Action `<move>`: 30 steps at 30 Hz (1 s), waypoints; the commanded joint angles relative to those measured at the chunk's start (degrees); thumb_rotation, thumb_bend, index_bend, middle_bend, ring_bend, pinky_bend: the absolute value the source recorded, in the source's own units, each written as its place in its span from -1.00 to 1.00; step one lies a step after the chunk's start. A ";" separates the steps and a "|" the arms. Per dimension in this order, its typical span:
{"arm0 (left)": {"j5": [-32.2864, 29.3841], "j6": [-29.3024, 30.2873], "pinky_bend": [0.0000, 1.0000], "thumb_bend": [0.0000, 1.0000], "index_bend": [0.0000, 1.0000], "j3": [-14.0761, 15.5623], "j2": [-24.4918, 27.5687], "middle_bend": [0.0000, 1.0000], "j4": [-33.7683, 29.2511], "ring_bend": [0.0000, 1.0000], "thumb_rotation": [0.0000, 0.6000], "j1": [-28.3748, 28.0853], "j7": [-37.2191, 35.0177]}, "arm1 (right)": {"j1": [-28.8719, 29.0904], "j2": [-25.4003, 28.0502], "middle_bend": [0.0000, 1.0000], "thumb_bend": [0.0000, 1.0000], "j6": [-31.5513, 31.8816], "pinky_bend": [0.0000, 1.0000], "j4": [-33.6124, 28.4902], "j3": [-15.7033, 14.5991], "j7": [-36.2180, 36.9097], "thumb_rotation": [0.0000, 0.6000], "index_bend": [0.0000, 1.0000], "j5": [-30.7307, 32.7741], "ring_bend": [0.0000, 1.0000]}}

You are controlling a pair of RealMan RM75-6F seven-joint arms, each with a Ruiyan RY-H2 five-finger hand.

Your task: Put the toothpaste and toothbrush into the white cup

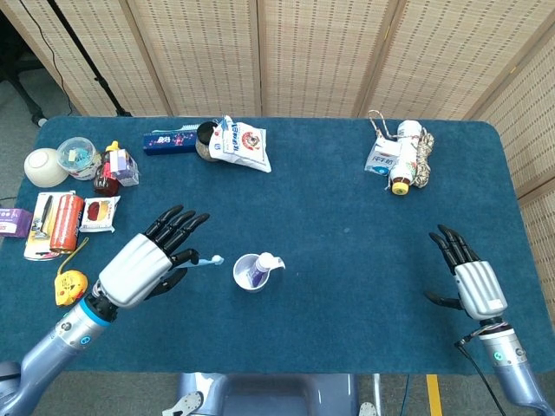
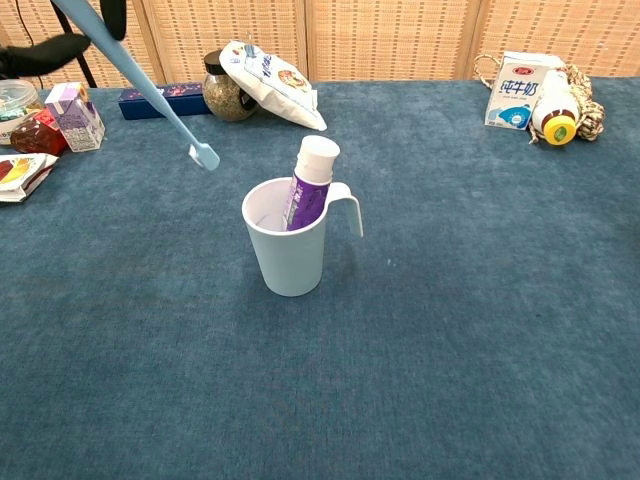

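Head view: left robot hand (image 1: 143, 269) grips toothbrush (image 2: 135, 76); right robot hand (image 1: 469, 279) spread, empty.

Woven folding screens (image 1: 286, 56) stand behind the blue-covered table (image 1: 347, 217), grey floor (image 1: 22, 113) beside.

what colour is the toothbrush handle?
Light blue. The toothbrush shows best in the chest view, held above the table left of the white cup.
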 commanded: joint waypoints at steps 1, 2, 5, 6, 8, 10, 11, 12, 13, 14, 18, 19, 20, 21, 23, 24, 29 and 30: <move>0.35 -1.24 -1.00 -0.11 0.63 -0.45 -1.86 -1.00 0.69 -1.00 1.00 -0.22 -0.19 | -0.01 0.06 -1.00 -1.00 0.07 -0.44 -0.03 0.01 0.09 1.00 -1.00 -0.03 -1.00; 0.33 -1.78 -1.00 -0.11 0.63 -0.74 -2.63 -1.00 0.74 -1.00 1.00 -0.44 -0.38 | -0.02 0.08 -1.00 -1.00 0.13 -0.44 -0.04 0.05 0.09 1.00 -1.00 0.00 -1.00; 0.37 -2.80 -1.00 -0.11 0.63 -1.27 -3.78 -1.00 0.63 -1.00 1.00 -0.70 0.19 | -0.02 0.11 -1.00 -1.00 0.06 -0.43 -0.03 0.12 0.18 1.00 -1.00 0.14 -1.00; 0.33 -3.38 -1.00 -0.11 0.63 -1.30 -4.18 -1.00 0.50 -1.00 1.00 -0.85 0.35 | -0.01 0.11 -1.00 -1.00 0.01 -0.43 -0.01 0.15 0.22 1.00 -1.00 0.21 -1.00; 0.09 -4.47 -1.00 -0.11 0.63 -1.51 -5.05 -1.00 0.46 -1.00 1.00 -1.10 1.08 | 0.00 0.06 -1.00 -1.00 -0.05 -0.44 0.07 0.24 0.13 1.00 -1.00 0.36 -1.00; -0.18 -5.37 -1.00 -0.11 0.63 -1.76 -6.05 -1.00 0.53 -1.00 1.00 -1.34 1.78 | 0.02 0.03 -1.00 -1.00 -0.11 -0.44 0.08 0.24 0.12 1.00 -1.00 0.38 -1.00; -0.39 -5.89 -1.00 -0.11 0.63 -1.91 -6.73 -1.00 0.58 -1.00 1.00 -1.48 2.09 | 0.02 0.06 -1.00 -1.00 -0.13 -0.44 0.05 0.22 0.20 1.00 -1.00 0.36 -1.00; -0.53 -6.20 -1.00 -0.11 0.63 -2.06 -7.24 -1.00 0.73 -1.00 1.00 -1.57 2.38 | 0.02 0.07 -1.00 -1.00 -0.12 -0.44 0.05 0.22 0.20 1.00 -1.00 0.36 -1.00; -0.63 -6.51 -1.00 -0.11 0.63 -2.17 -7.73 -1.00 0.90 -1.00 1.00 -1.65 2.71 | 0.01 0.08 -1.00 -1.00 -0.11 -0.43 0.06 0.22 0.17 1.00 -1.00 0.36 -1.00; -0.74 -6.81 -1.00 -0.11 0.63 -2.31 -8.27 -1.00 1.11 -1.00 1.00 -1.74 3.11 | 0.01 0.09 -1.00 -1.00 -0.07 -0.43 0.05 0.21 0.19 1.00 -1.00 0.33 -1.00; -1.41 -7.61 -1.00 -0.11 0.63 -3.27 -11.27 -1.00 2.38 -1.00 1.00 -2.12 4.80 | 0.00 0.22 -1.00 -1.00 -0.05 -0.44 0.05 0.25 0.54 1.00 -1.00 0.37 -1.00; -1.72 -7.84 -1.00 -0.11 0.63 -3.56 -11.94 -1.00 2.71 -1.00 1.00 -2.24 5.16 | -0.01 0.26 -1.00 -1.00 -0.05 -0.44 0.07 0.29 0.66 1.00 -1.00 0.43 -1.00; -1.96 -8.04 -1.00 -0.11 0.63 -3.76 -12.39 -1.00 2.98 -1.00 1.00 -2.32 5.53 | -0.01 0.28 -1.00 -1.00 -0.04 -0.44 0.08 0.32 0.75 1.00 -1.00 0.47 -1.00; -2.23 -8.27 -1.00 -0.11 0.63 -3.93 -12.81 -1.00 3.24 -1.00 1.00 -2.40 6.00 | -0.02 0.30 -1.00 -1.00 -0.01 -0.44 0.10 0.35 0.80 1.00 -1.00 0.50 -1.00; -2.94 -8.85 -1.00 -0.11 0.58 -4.23 -13.72 -1.00 3.71 -1.00 1.00 -2.53 7.08 | -0.02 0.32 -1.00 -1.00 -0.01 -0.44 0.12 0.39 0.87 1.00 -1.00 0.55 -1.00; -3.17 -9.06 -1.00 -0.11 0.51 -4.31 -14.04 -1.00 3.86 -1.00 1.00 -2.57 7.47 | -0.02 0.33 -1.00 -1.00 -0.03 -0.44 0.13 0.38 0.91 1.00 -1.00 0.54 -1.00; -2.50 -8.88 -1.00 -0.11 -0.60 -4.55 -14.22 -1.00 3.35 -1.00 1.00 -2.71 5.85 | 0.01 0.36 -1.00 -1.00 -0.13 -0.44 0.20 0.39 1.04 1.00 -1.00 0.58 -1.00; -2.02 -8.44 -1.00 -0.11 -0.83 -4.67 -14.02 -1.00 3.22 -1.00 1.00 -2.68 5.48 | 0.01 0.36 -1.00 -1.00 -0.15 -0.44 0.22 0.40 1.06 1.00 -1.00 0.61 -1.00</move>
